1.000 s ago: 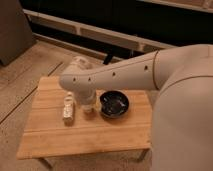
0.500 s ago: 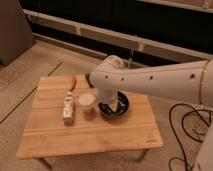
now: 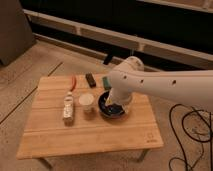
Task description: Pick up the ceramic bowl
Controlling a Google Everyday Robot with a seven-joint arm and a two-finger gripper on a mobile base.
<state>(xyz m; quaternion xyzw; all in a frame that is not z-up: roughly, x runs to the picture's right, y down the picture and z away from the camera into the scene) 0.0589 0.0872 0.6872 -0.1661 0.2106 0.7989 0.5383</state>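
The gripper (image 3: 116,103) hangs down from the white arm (image 3: 165,86) well above the ceramic bowl (image 3: 106,112) on the wooden table (image 3: 90,135). It is partly open, but whether it grips anything cannot be told. It hides most of the bowl's inside. Just left of the gripper stands a small pale cup (image 3: 87,101), its contents unclear. Farther left lies a packet (image 3: 68,109).

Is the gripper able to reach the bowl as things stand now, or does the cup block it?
Probably yes. The gripper hangs right over the bowl, well above its rim. The cup stands beside the bowl, not between the two.
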